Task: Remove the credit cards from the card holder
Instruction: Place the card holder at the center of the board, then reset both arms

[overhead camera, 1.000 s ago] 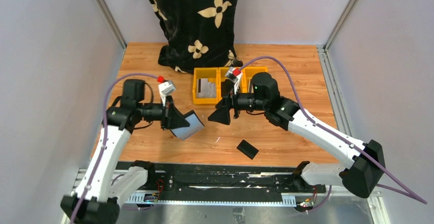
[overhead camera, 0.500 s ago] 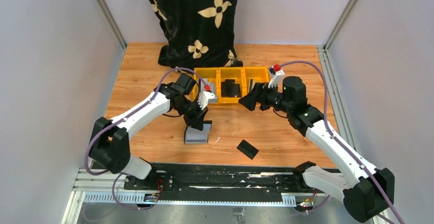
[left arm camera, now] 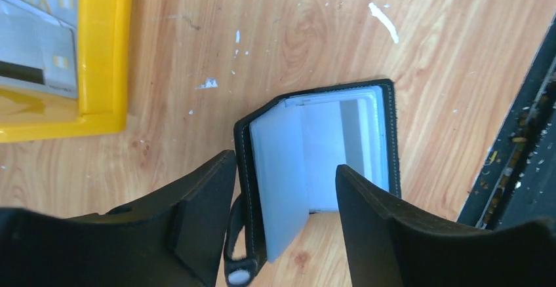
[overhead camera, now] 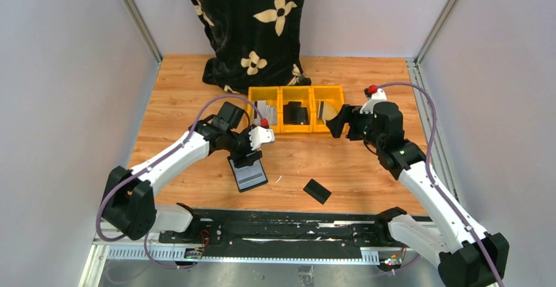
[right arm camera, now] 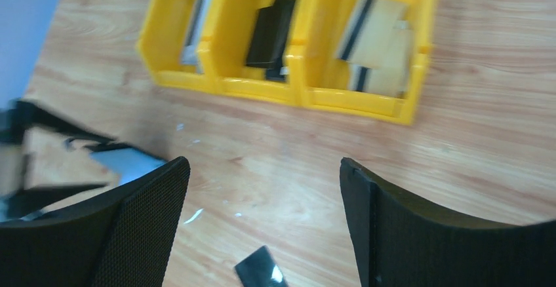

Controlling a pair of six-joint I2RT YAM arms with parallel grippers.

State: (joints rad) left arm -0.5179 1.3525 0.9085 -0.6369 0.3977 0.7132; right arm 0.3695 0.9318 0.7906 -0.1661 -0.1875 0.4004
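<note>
The black card holder (overhead camera: 250, 175) lies open on the wood, its pale grey-blue inside (left arm camera: 328, 146) facing up. One flap of it stands partly raised between the fingers of my left gripper (left arm camera: 285, 167), which is open and just above the holder's far end (overhead camera: 246, 159). Credit cards (left arm camera: 33, 41) lie in the left yellow bin (overhead camera: 263, 113), and more credit cards (right arm camera: 377, 41) in the right bin (overhead camera: 327, 111). My right gripper (overhead camera: 334, 122) hovers open and empty (right arm camera: 262, 175) beside the right bin.
The middle bin (overhead camera: 296, 113) holds black items (right arm camera: 271, 31). A small black slab (overhead camera: 317, 191) lies near the front edge. A black cloth with pale flowers (overhead camera: 252, 25) hangs at the back. Grey walls close both sides.
My left gripper has opened and let go of the card holder, which now lies on the table. My right gripper has drawn back to the right, toward the right bin.
</note>
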